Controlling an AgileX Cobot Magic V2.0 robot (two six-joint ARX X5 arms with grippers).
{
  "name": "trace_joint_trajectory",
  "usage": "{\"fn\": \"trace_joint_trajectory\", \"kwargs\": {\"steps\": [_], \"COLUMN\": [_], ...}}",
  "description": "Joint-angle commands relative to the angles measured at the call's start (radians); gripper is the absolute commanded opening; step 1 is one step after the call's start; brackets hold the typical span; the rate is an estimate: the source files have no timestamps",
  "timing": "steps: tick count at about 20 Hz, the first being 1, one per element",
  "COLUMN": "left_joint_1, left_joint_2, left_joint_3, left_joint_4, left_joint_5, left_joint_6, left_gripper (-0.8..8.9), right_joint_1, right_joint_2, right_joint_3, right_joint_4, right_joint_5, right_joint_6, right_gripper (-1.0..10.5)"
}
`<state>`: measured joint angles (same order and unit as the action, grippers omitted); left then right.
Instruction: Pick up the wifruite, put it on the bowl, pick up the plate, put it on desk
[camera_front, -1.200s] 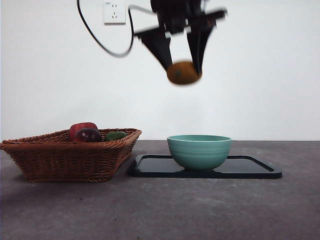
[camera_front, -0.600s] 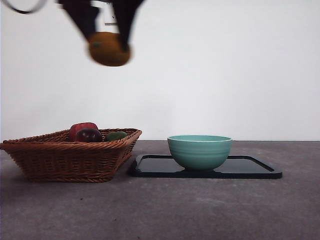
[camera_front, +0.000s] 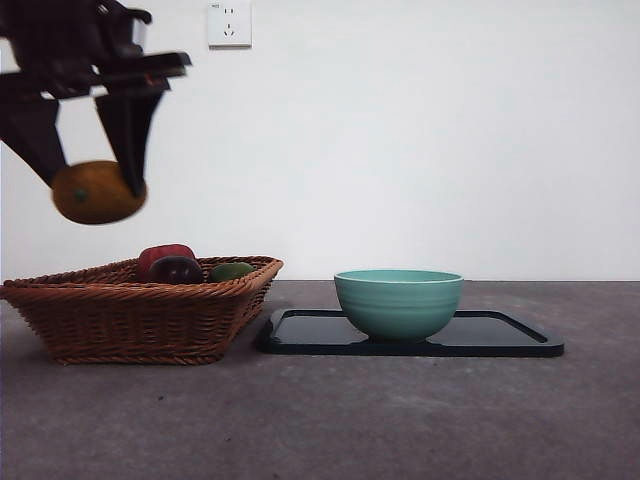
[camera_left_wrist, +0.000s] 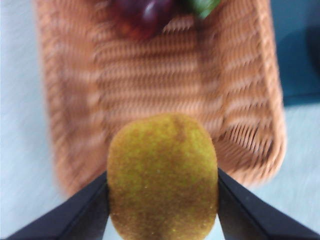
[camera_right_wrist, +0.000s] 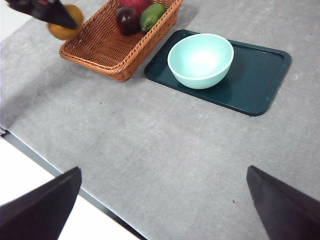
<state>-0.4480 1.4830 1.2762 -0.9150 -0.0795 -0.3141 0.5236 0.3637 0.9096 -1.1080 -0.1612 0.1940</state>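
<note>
The left gripper (camera_front: 92, 185) hangs in the air above the near end of the wicker basket (camera_front: 140, 308), its two black jaws closed on the wifruite (camera_front: 97, 193), which they pinch from both sides. In the basket lie a dark red fruit (camera_front: 176, 269), a red fruit (camera_front: 163, 255) and a green fruit (camera_front: 232, 271). Beside the basket, the mint-green bowl (camera_front: 399, 303) stands empty on a dark tray (camera_front: 500, 335) on the grey table (camera_front: 330, 420). The right gripper (camera_right_wrist: 165, 210) waits high over the table's near edge, jaws wide apart and holding nothing.
</note>
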Motion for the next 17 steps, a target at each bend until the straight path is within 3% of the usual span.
{"fn": "trace_joint_trajectory", "kwargs": {"steps": [1,9,17], "left_joint_1": [-0.004,-0.001,0.001], "left_joint_2": [0.061,0.274,0.322], "left_joint_3": [0.011,0.011,0.012], "left_joint_4": [0.058,0.219,0.228], "left_joint_5": [-0.002,-0.002,-0.002], "left_joint_6": [-0.022,-0.027,-0.027], "left_gripper": [2.39,2.40,2.48], "right_joint_1": [0.005,0.004,0.004], "right_joint_2": [0.000,0.000,0.000], "right_joint_3": [0.006,0.006,0.006], "right_joint_4": [0.016,0.015,0.015], "right_joint_5": [0.002,0.002,0.002], "right_joint_6": [0.016,0.016,0.016], "right_gripper": [6.5,6.5,6.5]}}
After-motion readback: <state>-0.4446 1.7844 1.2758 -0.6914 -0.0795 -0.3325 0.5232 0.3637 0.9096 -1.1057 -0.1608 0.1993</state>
